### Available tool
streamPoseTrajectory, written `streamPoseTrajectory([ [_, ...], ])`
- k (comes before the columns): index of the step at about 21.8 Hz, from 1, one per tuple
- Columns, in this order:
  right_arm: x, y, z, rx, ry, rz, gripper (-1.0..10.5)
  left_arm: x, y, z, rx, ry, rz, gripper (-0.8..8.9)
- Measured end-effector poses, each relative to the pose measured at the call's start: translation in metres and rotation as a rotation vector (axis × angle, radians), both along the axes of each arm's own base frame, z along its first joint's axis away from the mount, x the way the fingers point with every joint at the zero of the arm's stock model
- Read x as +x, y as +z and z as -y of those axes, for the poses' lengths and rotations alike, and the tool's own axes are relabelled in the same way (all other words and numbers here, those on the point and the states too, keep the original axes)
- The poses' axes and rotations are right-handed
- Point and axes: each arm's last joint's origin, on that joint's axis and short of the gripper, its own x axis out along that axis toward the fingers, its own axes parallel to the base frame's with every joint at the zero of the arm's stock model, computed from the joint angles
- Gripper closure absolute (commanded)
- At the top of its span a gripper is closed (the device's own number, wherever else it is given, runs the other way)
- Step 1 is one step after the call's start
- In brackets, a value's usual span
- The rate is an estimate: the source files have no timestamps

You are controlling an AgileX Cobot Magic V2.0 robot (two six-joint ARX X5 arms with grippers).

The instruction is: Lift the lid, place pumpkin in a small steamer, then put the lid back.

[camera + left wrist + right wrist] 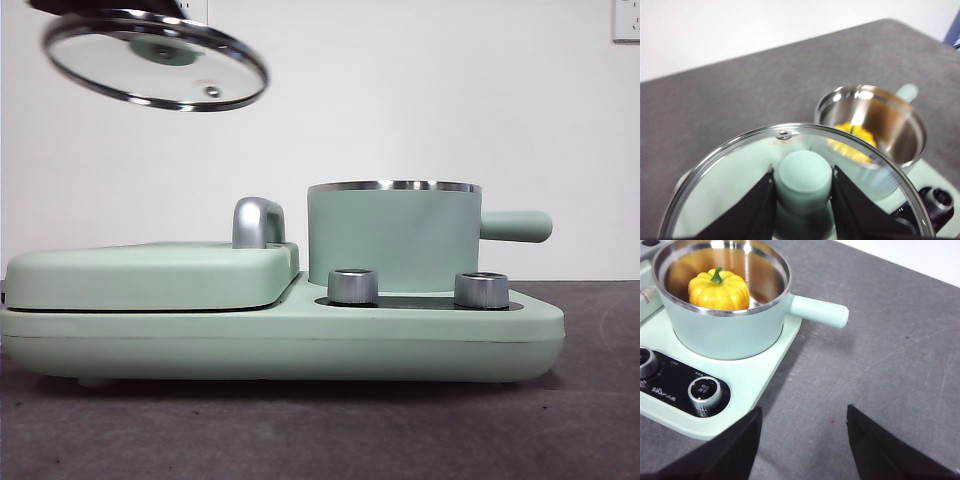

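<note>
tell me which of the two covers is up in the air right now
The round glass lid, held by its green knob in the left gripper. The flat green cover with the chrome handle lies on the cooker beside the pot.

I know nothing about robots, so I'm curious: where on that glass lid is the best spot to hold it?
By the mint-green knob at the lid's centre, coming from above. The glass disc is flat and slippery, while the knob stands up for two jaws to pinch. The left gripper holds it exactly so.
</note>
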Motion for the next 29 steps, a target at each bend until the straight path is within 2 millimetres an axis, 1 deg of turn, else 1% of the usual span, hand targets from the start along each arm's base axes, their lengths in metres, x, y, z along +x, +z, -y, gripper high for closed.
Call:
streamPoseTrajectory([
  [6, -0.009, -0.003, 0.006, -0.006, -0.010, -0.037, 6.8, 0.016, -0.009, 0.029, -0.021, -0.069, 0.045, 7.98],
  [10, -0.012, -0.007, 0.008, -0.015, -0.021, -0.081, 6.8, 0.028, -0.017, 0.048, -0.050, -0.104, 0.089, 7.98],
  [14, -0.012, -0.008, 0.008, -0.012, -0.021, -0.085, 6.8, 0.038, -0.024, 0.066, -0.081, -0.135, 0.136, 7.98],
  [19, -0.012, -0.008, 0.008, -0.012, -0.021, -0.085, 6.8, 0.060, -0.043, 0.094, -0.086, -0.166, 0.138, 7.98],
  [24, -0.012, -0.008, 0.008, -0.012, -0.021, -0.085, 6.8, 0.079, -0.050, 0.127, -0.095, -0.229, 0.133, 7.98],
  [27, -0.012, -0.008, 0.008, -0.012, -0.021, -0.085, 6.8, 0.087, -0.056, 0.138, -0.083, -0.253, 0.122, 7.98],
  [29, -0.012, -0.008, 0.008, -0.012, -0.021, -0.085, 6.8, 0.088, -0.060, 0.141, -0.055, -0.265, 0.135, 7.98],
])
